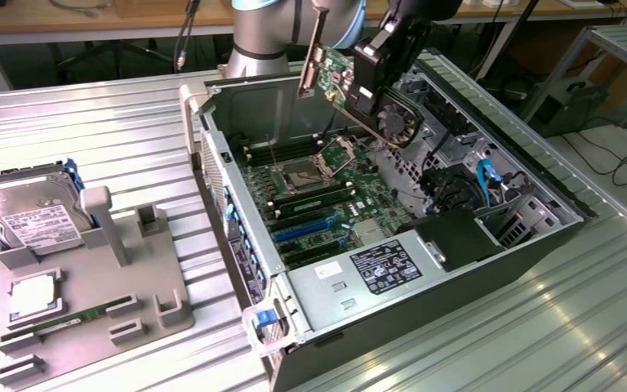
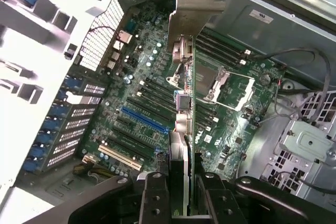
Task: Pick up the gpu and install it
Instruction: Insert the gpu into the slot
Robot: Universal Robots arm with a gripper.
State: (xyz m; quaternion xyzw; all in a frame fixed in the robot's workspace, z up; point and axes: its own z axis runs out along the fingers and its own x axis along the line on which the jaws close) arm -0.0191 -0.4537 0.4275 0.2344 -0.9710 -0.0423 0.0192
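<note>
Risk lies in the lowering. At the left edge of the table, the grey plastic holder with the silver hard drive lies well clear. Over the open metal case, the gripper pinches the gpu edge-on, tilted above the motherboard near the case's far end. A skewed descent could, I judge, scrape the socket or miss the blue slot. The card is green, with a black round fan and a thin silver bracket; the table is ribbed metal.

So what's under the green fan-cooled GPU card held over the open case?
The green motherboard: silver CPU socket, black memory slots, blue expansion slot. The GPU card and black gripper cover a strip of it.
</note>
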